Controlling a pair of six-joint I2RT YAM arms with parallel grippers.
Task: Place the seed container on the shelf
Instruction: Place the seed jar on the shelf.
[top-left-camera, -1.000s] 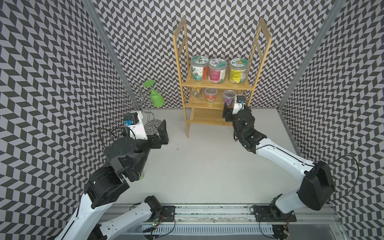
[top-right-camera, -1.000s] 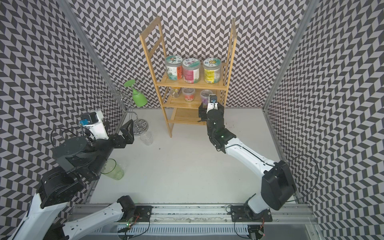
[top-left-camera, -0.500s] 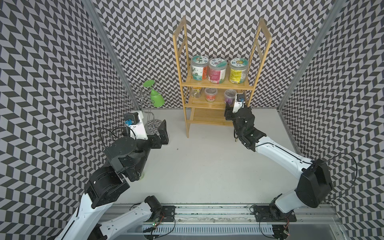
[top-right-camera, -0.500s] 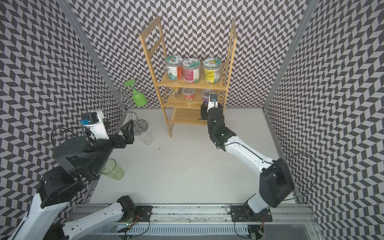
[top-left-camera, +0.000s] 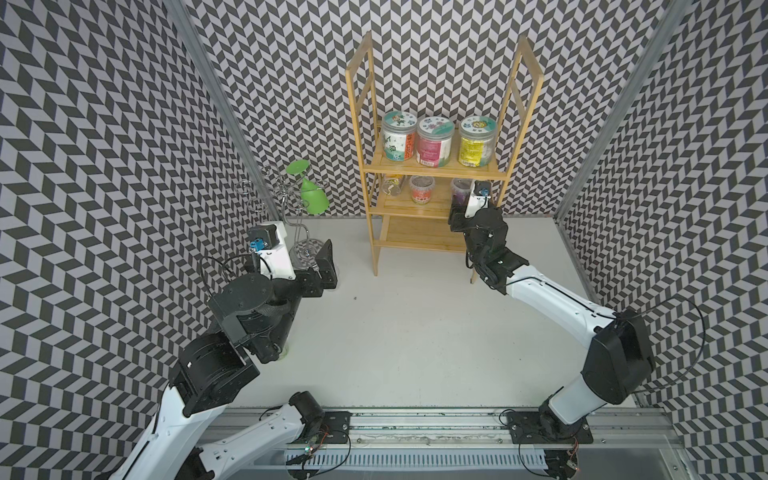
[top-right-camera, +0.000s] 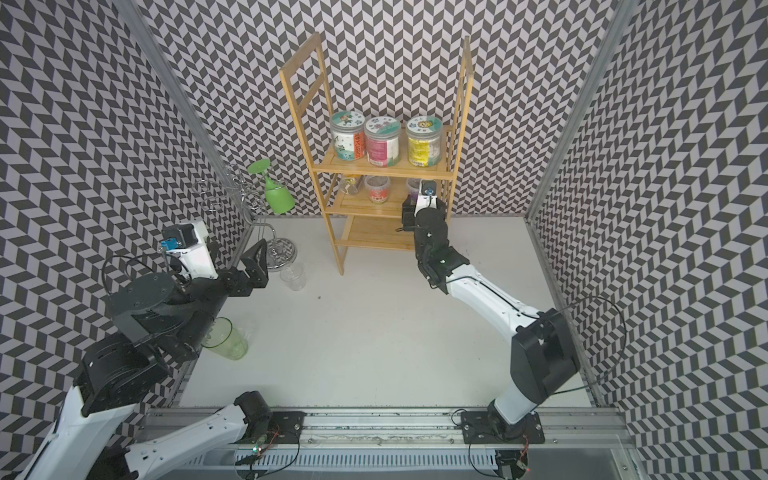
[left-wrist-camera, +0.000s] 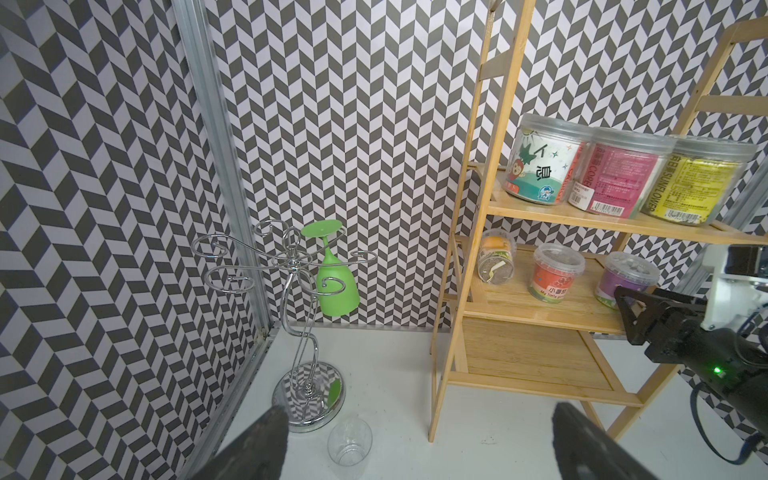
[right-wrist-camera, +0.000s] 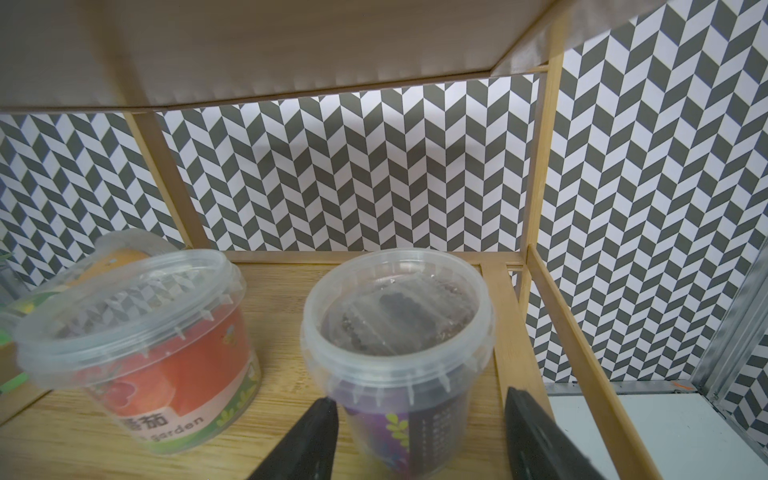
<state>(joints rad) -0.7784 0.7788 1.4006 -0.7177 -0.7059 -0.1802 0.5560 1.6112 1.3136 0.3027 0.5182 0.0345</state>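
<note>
Purple-labelled clear plastic seed container has shifted slightly back and to the right on the bamboo shelf's middle tier, lower centre of frame — the right gripper, leaned closer, straddles it, jaws apart, apparently unclamped, so withdrawal remains.

Both top views are taken from high above the front rail, angled down toward the back wall; the whole cell is covered from far off. Nearly the same field is shared, shifted sideways; the shelf is seen in both top views. The left wrist view is taken from mid height on the cell's left side, facing the glass stand and the shelf at mid range. The right wrist view is taken very close at the shelf's middle tier, facing the back wall; the purple cup and red cup fill it. Both cups are shared with the left wrist view.
</note>
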